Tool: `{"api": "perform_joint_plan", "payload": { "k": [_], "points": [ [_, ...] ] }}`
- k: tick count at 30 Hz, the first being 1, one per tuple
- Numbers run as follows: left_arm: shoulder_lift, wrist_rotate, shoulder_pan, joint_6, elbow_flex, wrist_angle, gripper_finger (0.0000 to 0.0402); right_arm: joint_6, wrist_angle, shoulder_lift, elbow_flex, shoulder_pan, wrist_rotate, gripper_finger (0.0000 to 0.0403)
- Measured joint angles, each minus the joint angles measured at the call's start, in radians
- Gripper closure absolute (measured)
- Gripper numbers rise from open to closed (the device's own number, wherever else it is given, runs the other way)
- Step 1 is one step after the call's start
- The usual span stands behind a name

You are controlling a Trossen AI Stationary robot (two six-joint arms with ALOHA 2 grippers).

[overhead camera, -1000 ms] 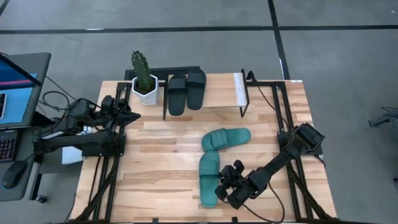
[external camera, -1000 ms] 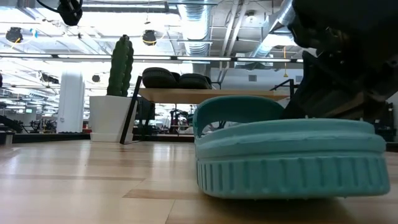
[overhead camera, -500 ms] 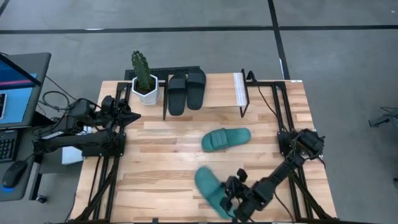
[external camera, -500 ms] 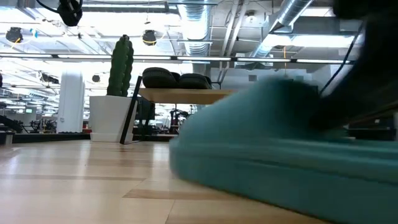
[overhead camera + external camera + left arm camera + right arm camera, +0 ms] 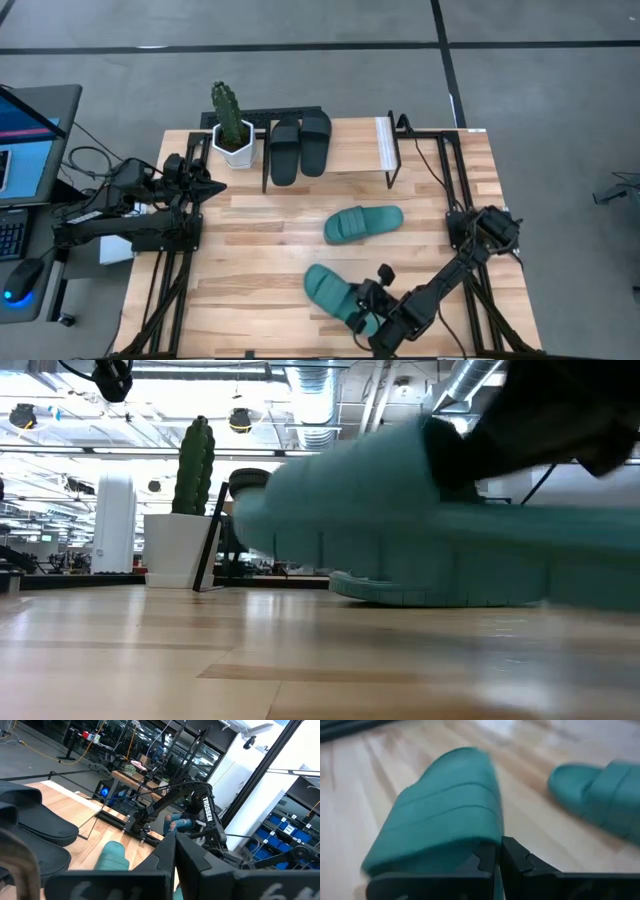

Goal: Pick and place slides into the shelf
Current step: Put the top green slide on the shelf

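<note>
Right gripper (image 5: 372, 306) pinched tight on the middle of a teal slide (image 5: 333, 293), lifted off the table near the front edge, toe aimed at roughly 10 o'clock. Shelf (image 5: 340, 140) way off at 12 o'clock, so needs a swing round; left gripper (image 5: 212, 186) parked shut at 9 o'clock.

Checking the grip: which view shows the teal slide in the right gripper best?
The right wrist view: the right gripper is shut on the held slide's edge. The high view shows it small, near the front edge; the low view blurred and lifted; the left wrist view doesn't show it clearly.
</note>
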Motion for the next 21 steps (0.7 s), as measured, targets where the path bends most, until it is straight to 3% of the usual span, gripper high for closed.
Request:
{"api": "perform_joint_plan", "payload": {
  "k": [12,21],
  "points": [
    [0.0,0.0,0.0,0.0,0.0,0.0,0.0401,0.0,-0.396,-0.003,0.285,-0.056,0.22,0.0403],
    [0.0,0.0,0.0,0.0,0.0,0.0,0.0401,0.053,-0.8,-0.004,0.588,-0.15,0.268,0.0403]
  ]
}}
